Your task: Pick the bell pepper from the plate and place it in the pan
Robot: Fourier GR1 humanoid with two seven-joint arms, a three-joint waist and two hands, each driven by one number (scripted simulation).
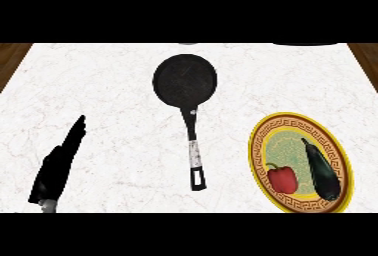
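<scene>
A red bell pepper [282, 178] lies on the lower left part of a yellow-rimmed patterned plate [295, 130] at the right of the marble counter. Beside it on the same plate lies a dark eggplant [322, 172]. A black pan [184, 80] sits near the counter's middle, its handle [195, 157] pointing toward me. My left hand [59, 162] shows at the lower left, fingers straight and pointing away, far from the plate and holding nothing. My right hand is out of sight.
The white marble counter [96, 90] stretches between the left hand and the pan. Wooden floor [11, 55] shows past the counter's left and right edges.
</scene>
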